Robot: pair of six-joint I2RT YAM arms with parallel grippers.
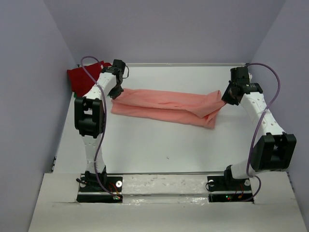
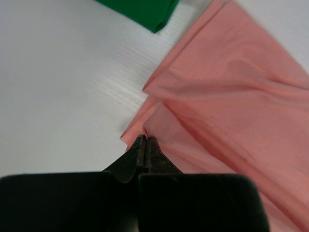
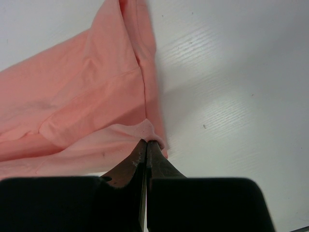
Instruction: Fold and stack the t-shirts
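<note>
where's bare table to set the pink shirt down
Widest bare table: the near strip between the salmon-pink shirt and the arm bases. Narrower strip: behind it, to the back wall. Crowded: far left, where dark red shirt, green shirt and left gripper sit close.

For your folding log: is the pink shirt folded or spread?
Part-folded: the pink shirt forms a long band of overlapping layers.

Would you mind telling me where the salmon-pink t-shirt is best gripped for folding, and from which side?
At its two short ends, one hand from each side. The salmon-pink t-shirt lies as a long, loosely folded band across the table, so end grips should keep it taut. The left hand and right hand are pinched shut on those ends.
</note>
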